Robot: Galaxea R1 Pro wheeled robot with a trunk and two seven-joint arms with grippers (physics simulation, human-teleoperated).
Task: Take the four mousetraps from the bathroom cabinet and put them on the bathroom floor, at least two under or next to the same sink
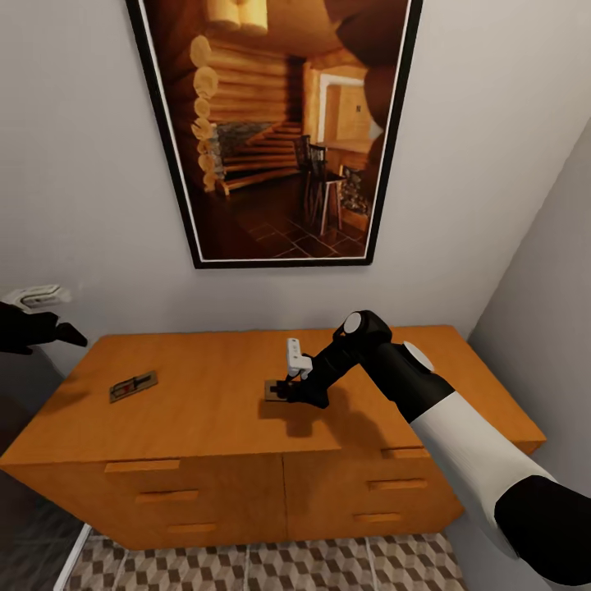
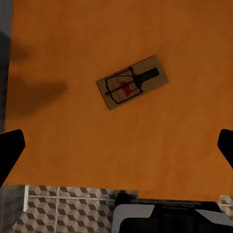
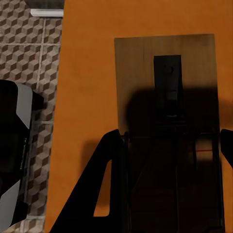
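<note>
Two mousetraps lie flat on top of the orange-brown cabinet (image 1: 205, 427). One mousetrap (image 1: 133, 385) rests near the top's left end. It also appears in the left wrist view as a mousetrap (image 2: 132, 82) with a red spot. My left gripper (image 1: 51, 328) hangs open above the cabinet's left end, its black fingertips (image 2: 9, 151) spread wide. The other mousetrap (image 1: 272, 390) lies mid-top under my right gripper (image 1: 287, 392). In the right wrist view this mousetrap (image 3: 165, 73) sits between the lowered fingers (image 3: 227, 145) of that gripper (image 3: 167, 155), which looks open.
A framed picture (image 1: 279, 123) hangs on the wall behind the cabinet. A grey side wall (image 1: 550, 312) closes in on the right. Cube-patterned floor tiles (image 1: 263, 566) show below the drawer fronts. My own base (image 3: 14, 160) stands close to the cabinet front.
</note>
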